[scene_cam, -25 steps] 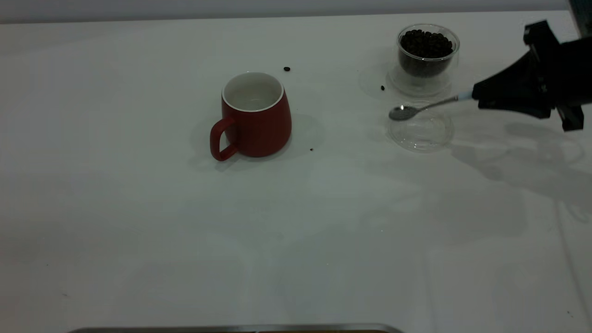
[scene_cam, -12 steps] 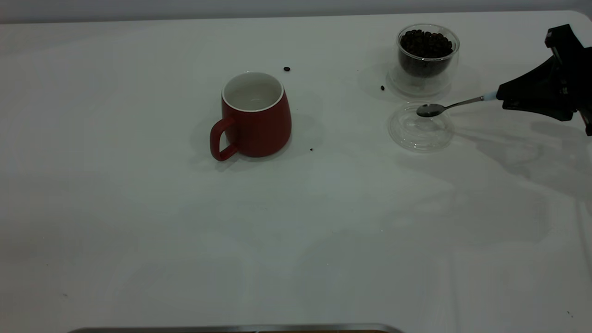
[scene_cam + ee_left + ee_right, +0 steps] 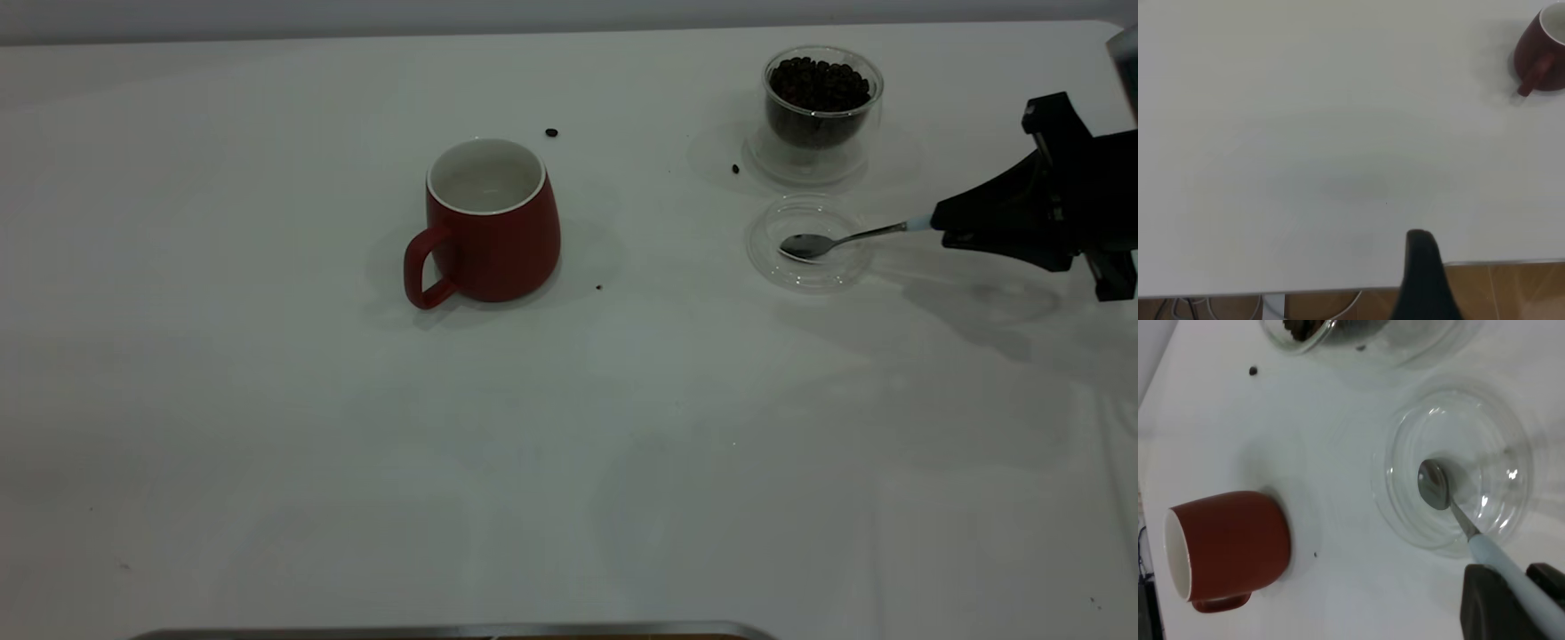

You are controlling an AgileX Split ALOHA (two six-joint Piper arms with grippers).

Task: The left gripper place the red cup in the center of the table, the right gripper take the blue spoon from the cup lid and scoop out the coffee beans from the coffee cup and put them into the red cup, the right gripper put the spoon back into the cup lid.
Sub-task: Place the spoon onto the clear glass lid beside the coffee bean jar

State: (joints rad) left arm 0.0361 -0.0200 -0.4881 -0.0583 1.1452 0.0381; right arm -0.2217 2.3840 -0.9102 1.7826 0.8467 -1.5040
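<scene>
Where table [image 3: 267, 427] ends, seemingly brown floor [image 3: 1511, 293]; stray beans [image 3: 551, 132].

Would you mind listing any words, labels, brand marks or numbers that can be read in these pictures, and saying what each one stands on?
None: no readable text shows in any view.
The red cup is plain, with no print on its side.
The coffee cup and the cup lid are clear and unmarked.
The blue spoon and the right gripper holding it bear no visible lettering.
The table is bare white.
</scene>
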